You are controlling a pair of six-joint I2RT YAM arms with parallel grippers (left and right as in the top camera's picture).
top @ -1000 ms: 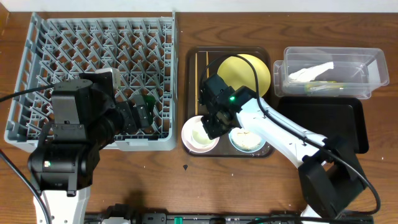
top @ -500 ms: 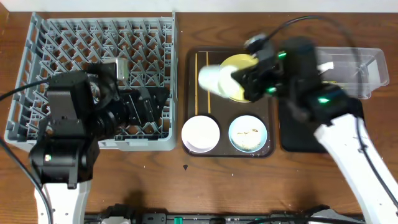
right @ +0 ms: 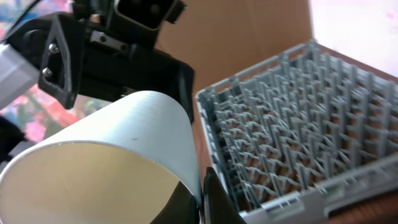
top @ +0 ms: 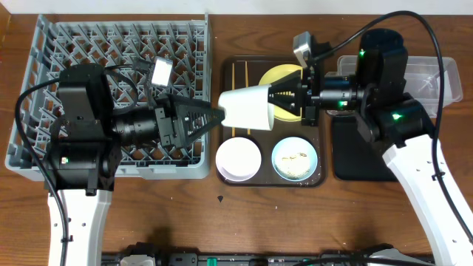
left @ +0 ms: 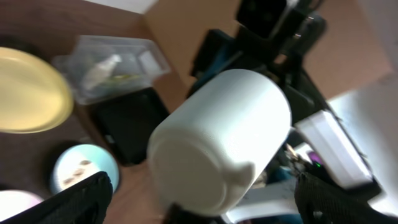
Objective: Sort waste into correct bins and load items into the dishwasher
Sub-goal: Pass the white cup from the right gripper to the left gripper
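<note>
Handover judged in hand: the white cup (top: 247,108), raised over the brown tray (top: 266,177), is clamped by the right fingers (top: 284,96); the left fingers (top: 203,114), spread apart, must next be closed round its base.

In the overhead view the rack (top: 111,44) fills the upper left of the tabletop (top: 185,214). Just right of it lies the serving tray (top: 267,144), with the chopsticks (top: 235,74) along its left edge, the plate (top: 277,74) in its upper right part, and the left bowl (top: 238,158) and right bowl (top: 295,158) side by side along its lower edge. Scraps (top: 295,156) lie in the right bowl. The tub (top: 443,77) stands at the upper right, with the flat tray (top: 347,155) just below it. The cup (top: 247,108) hangs on its side above the serving tray's upper left, between the left tool (top: 211,118) and the right tool (top: 281,96).
</note>
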